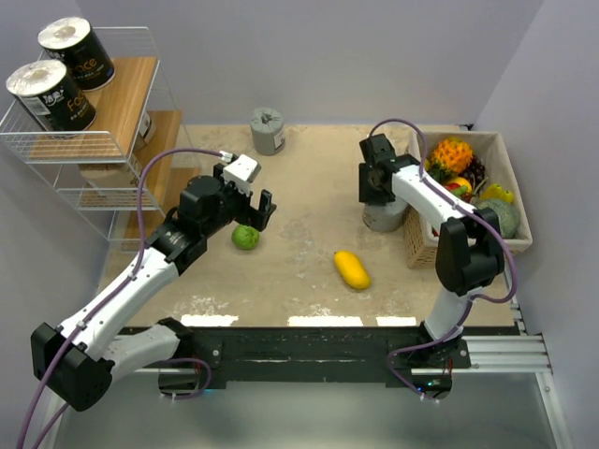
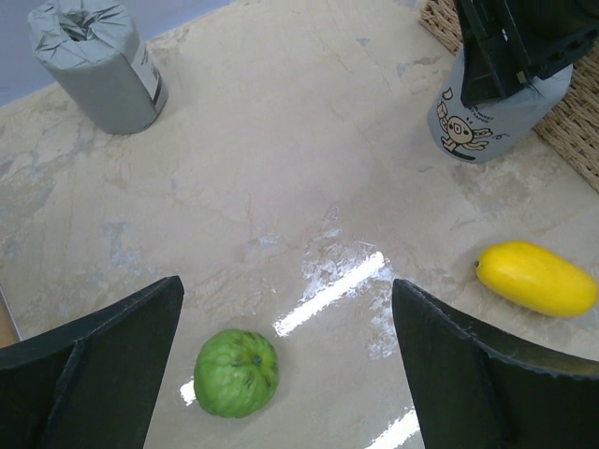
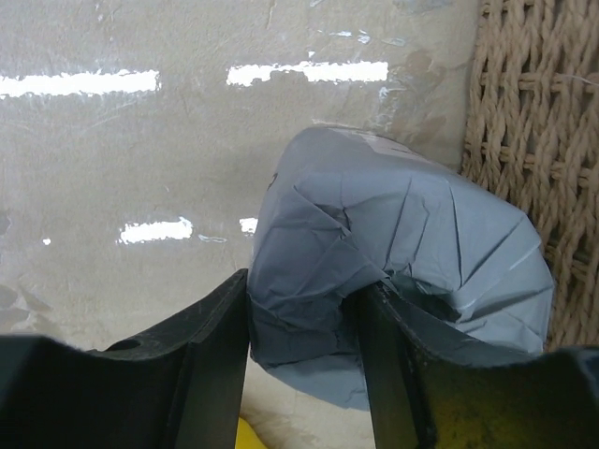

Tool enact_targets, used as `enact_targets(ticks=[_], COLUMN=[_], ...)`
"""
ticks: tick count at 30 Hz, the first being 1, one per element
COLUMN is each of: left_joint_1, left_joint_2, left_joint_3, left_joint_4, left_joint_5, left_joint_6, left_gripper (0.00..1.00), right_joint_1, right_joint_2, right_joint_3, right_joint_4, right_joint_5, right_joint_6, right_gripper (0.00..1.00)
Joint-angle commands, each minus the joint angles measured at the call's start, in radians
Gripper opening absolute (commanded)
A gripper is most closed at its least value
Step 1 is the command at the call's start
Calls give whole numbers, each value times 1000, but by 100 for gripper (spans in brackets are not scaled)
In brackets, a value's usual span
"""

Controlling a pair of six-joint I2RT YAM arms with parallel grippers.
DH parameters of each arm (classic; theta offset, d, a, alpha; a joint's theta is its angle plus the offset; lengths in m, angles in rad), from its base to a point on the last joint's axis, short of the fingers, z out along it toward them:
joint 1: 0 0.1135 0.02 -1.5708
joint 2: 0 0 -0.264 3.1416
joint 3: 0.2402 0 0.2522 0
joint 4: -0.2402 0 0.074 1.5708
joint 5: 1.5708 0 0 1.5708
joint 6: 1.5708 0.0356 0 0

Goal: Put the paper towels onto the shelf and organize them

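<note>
Two black-wrapped paper towel rolls (image 1: 77, 51) (image 1: 51, 94) stand on the top board of the white wire shelf (image 1: 126, 94) at the far left. A grey roll (image 1: 268, 130) stands free at the back centre; it also shows in the left wrist view (image 2: 94, 65). My right gripper (image 1: 379, 192) is closing on a second grey roll (image 3: 412, 234) standing on the table beside the basket, one finger in its top dent and one outside. My left gripper (image 2: 285, 290) is open and empty, hovering well above a green fruit. No tan rolls are clearly in view.
A green fruit (image 2: 236, 372) lies on the table under the left gripper. A yellow mango (image 1: 352, 269) lies centre front. A wicker basket (image 1: 510, 201) of fruit stands at the right, touching the second grey roll. Lower shelf boards (image 1: 159, 178) step out toward the left arm.
</note>
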Motion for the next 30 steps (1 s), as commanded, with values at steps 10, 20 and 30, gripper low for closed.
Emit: enact_targets(ticks=[10,20,30], left_joint_1=[-5,-5,-6], left_joint_2=[-87,-179,-201], left_joint_3=[-15,-57,-74], left_joint_4=[66,110,132], left_joint_5=[-119,-277,-314], left_joint_6=[-12,-15,0], left_gripper=[99,99,99], right_joint_1=[182,394,435], right_joint_2=[-18,248,288], right_joint_3=[82,401,518], right_joint_4=[137,128,79], right_joint_5=[-91,-106,-72], right_joint_6=[-157,-161,-117], right_gripper=[42,41,62])
